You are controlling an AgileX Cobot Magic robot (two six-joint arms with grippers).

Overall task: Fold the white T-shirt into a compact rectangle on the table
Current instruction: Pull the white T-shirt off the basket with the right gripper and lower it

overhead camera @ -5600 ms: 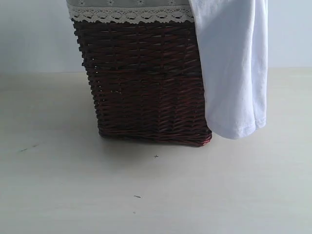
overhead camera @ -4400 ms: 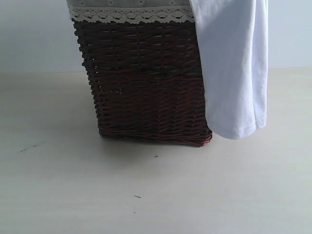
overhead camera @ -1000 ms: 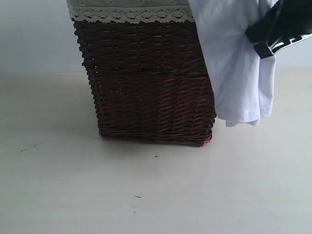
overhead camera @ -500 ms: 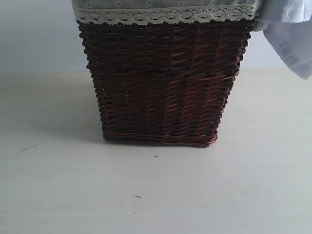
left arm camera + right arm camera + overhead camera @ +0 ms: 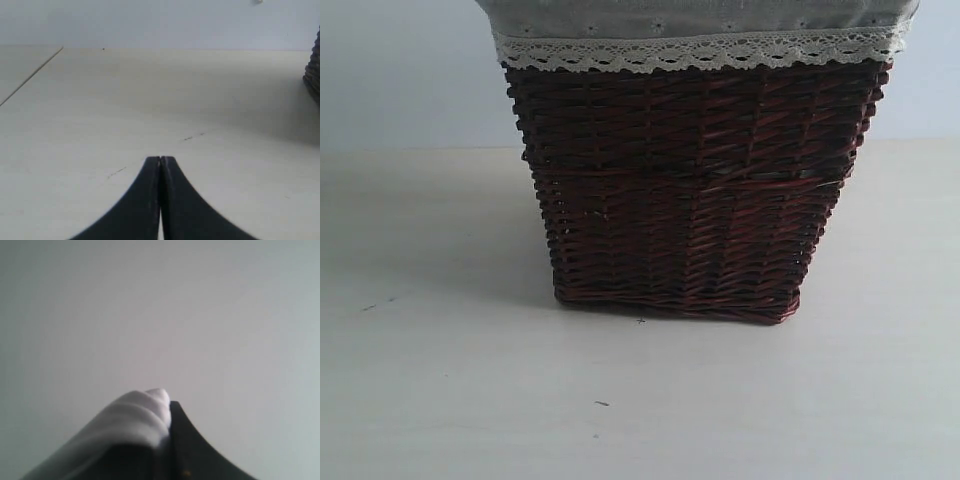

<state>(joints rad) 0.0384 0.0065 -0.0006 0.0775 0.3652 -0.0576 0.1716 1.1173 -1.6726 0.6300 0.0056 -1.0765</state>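
Since 1 s ago basket slid right; white T-shirt gone frm ext view, now pinched in right gripper, facing bare wall. Left gripper jaws together, empty, over table. I'd clear basket, lay white T-shirt flat w/ both arms.

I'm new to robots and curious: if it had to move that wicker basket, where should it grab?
Likely the top edge, where the lace-trimmed liner folds over, coming down from above to pinch one wall. The wicker basket flares wider upward, and its broad woven sides show no handle to close on. The left end effector is shut and must open first.
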